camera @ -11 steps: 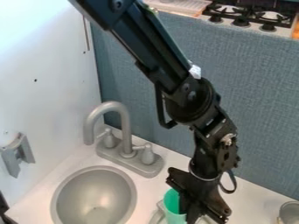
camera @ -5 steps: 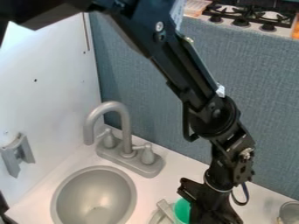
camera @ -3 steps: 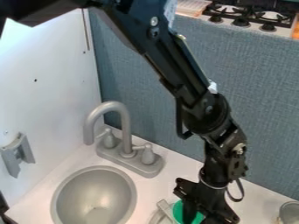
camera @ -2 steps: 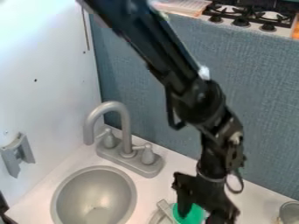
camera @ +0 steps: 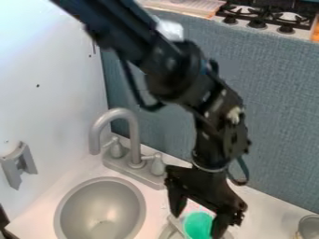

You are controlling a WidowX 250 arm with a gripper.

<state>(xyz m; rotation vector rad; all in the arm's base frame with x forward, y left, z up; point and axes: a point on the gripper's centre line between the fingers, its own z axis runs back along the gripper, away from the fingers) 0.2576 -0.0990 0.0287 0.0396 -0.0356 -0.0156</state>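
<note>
From where I stand, the black gripper (camera: 197, 226) hangs low at the near edge, its 2 fingers (camera: 177, 203) spread apart, 1 to each side of the green cup (camera: 198, 227); as for how far the work has come, I'd judge the gripper is in place around the cup but has no firm hold on it, so a clamped grip and a lift are both undone. The cup lies directly below the gripper's palm, between the fingertips, with a gap on the sink side; whether the other finger touches it I cannot tell. A grey bar (camera: 178, 227) slants just beside the cup; the round sink (camera: 100, 207) and grey faucet (camera: 135, 140) are off to 1 side, a metal container (camera: 309, 227) well apart on the other.
</note>
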